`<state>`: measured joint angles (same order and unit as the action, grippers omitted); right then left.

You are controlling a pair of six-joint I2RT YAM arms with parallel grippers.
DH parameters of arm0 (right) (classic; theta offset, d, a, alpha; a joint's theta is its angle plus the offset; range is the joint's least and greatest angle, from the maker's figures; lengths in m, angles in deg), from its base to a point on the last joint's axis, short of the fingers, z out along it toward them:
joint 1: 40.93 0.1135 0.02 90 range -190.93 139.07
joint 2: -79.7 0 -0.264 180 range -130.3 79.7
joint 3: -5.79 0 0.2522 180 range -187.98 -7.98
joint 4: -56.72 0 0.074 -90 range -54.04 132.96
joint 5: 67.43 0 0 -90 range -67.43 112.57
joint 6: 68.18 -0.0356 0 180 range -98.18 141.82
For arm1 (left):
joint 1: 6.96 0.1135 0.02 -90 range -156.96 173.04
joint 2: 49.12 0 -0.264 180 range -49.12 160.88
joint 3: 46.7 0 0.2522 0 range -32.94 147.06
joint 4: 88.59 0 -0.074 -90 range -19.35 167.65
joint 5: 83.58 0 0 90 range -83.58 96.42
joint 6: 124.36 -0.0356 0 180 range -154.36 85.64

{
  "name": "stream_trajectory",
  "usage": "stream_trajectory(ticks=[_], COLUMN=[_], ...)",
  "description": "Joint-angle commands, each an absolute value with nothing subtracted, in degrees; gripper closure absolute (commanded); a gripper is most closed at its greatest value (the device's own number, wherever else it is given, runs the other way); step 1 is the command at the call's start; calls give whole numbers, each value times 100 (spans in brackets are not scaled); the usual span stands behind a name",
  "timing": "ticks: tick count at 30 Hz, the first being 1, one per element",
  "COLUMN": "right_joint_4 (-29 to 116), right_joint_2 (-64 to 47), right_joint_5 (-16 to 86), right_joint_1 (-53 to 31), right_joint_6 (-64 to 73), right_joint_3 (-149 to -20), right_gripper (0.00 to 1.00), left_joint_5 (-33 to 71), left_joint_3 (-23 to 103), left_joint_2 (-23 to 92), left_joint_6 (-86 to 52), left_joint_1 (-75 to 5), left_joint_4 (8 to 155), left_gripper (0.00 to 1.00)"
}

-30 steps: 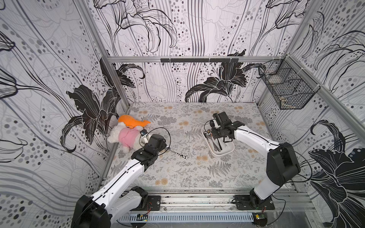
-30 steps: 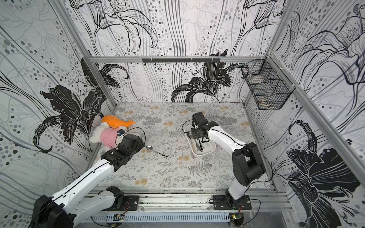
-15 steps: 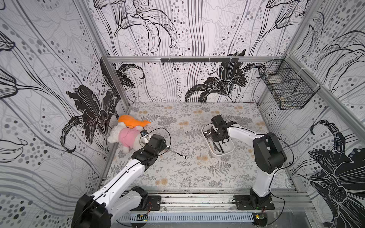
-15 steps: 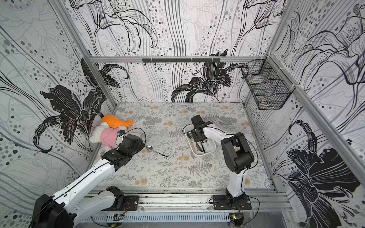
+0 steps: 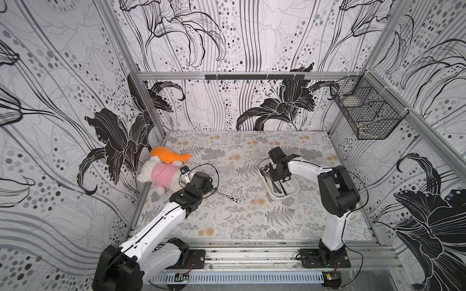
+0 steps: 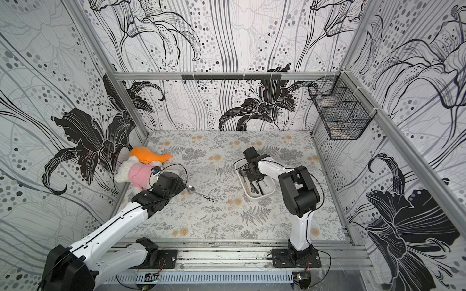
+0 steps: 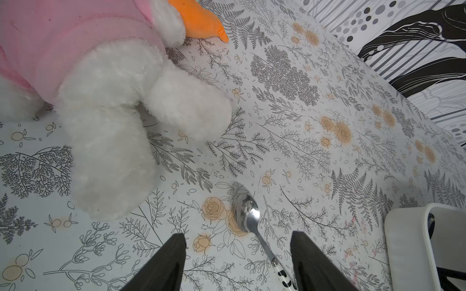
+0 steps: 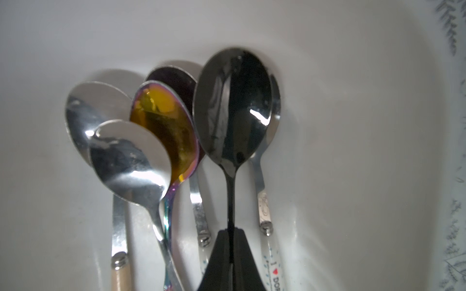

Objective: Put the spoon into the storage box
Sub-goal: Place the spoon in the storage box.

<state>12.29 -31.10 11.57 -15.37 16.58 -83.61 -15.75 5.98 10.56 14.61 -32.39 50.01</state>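
Spoon near plush toy | silver, spotted handle | left gripper agape, empty | right gripper pinching black spoon in storage box

The spoon beside the box loses its handle end at the left wrist view's edge, which also crops the box and the toy. Inside the box, the black spoon has its handle hidden between the closed fingers of the right gripper. What is in the basket is too small to tell.
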Motion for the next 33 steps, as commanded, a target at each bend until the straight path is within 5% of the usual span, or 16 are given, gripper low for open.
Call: stream_trajectory(ticks=[1,16,26,33], right_joint_4=[1043,1023,2335,2471], right_joint_2=[-3238,-2367,-683,-567], right_joint_5=[1027,867,1896,1988], right_joint_1=[-1562,-1562,-1526,-1511], right_joint_6=[1733,1268,989,925], right_joint_3=[-8550,-8303,-7119,-6910], right_gripper=[96,69,68,68], left_joint_5=[-1504,-847,-1464,-1736], left_joint_3=[547,501,1593,2394], left_joint_2=[1091,1539,3384,4577], left_joint_6=[1310,1449,1981,2091], left_joint_1=[-3218,-3302,-4639,-5233], left_joint_4=[5213,5558,5432,4932], left_gripper=[29,29,28,28])
